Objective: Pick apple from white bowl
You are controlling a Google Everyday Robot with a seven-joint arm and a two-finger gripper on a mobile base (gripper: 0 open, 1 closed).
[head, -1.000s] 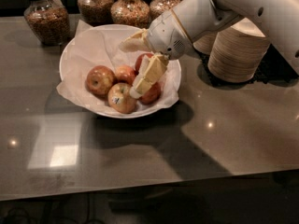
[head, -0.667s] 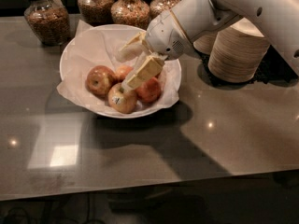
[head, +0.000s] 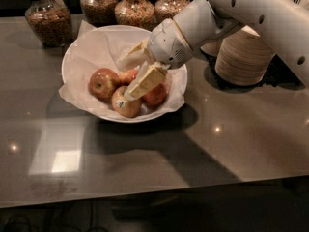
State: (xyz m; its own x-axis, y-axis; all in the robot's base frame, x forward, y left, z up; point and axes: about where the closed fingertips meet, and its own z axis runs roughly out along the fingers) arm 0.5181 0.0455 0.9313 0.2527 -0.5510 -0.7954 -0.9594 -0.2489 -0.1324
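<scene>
The white bowl [head: 77, 46], lined with crumpled white paper, sits on the dark table and holds several red-yellow apples. One apple [head: 103, 82] lies at the left, one [head: 127, 105] at the front, one [head: 156, 95] at the right. A smaller apple [head: 128, 75] lies in the middle. My gripper [head: 123, 81] reaches down into the bowl from the right and is open. Its fingers stand on either side of the middle apple; the near finger [head: 144, 82] lies over the front and right apples.
Several glass jars [head: 48, 20] of grains line the table's far edge behind the bowl. A stack of beige paper bowls [head: 243, 58] stands to the right, under my white arm [head: 251, 8]. Bare table spreads in front of the bowl.
The gripper has dropped lower and to the left, deeper into the bowl among the apples. The apples have not visibly moved.
</scene>
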